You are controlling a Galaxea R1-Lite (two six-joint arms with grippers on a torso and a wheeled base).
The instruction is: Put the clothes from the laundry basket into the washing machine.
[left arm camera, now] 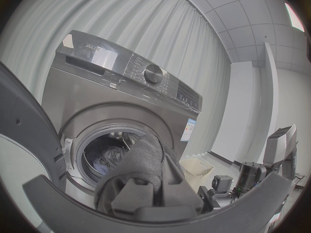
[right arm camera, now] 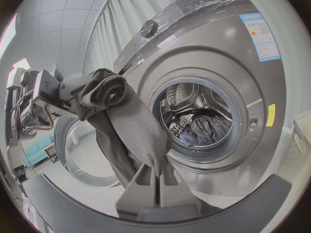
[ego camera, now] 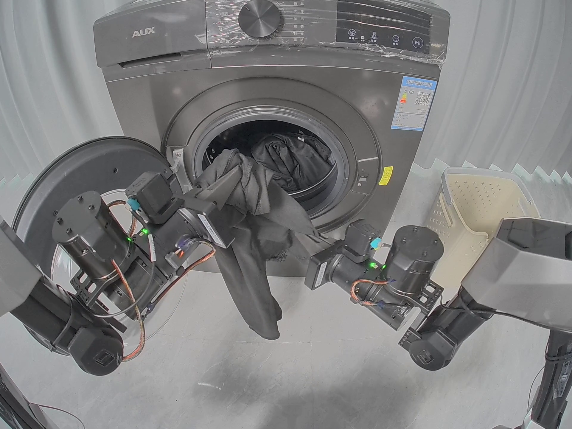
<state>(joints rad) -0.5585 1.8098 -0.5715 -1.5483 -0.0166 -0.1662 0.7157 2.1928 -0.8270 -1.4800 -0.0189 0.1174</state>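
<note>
Unloading step. Dark garment point(ego camera: 253, 239) hangs at washing machine point(ego camera: 179, 96) mouth. Left gripper point(left arm camera: 152, 173) pinches its bunched top, right gripper point(right arm camera: 157, 172) a lower fold (tail dangles floorward). Next, likely: release the left gripper, then carry it toward the basket with the right.

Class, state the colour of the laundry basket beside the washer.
Cream; the basket shows best in the head view.

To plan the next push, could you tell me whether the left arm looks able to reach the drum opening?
Probably yes: the door is swung wide aside, and the left claw, holding the dark garment, sits by the drum opening with nothing between.
</note>
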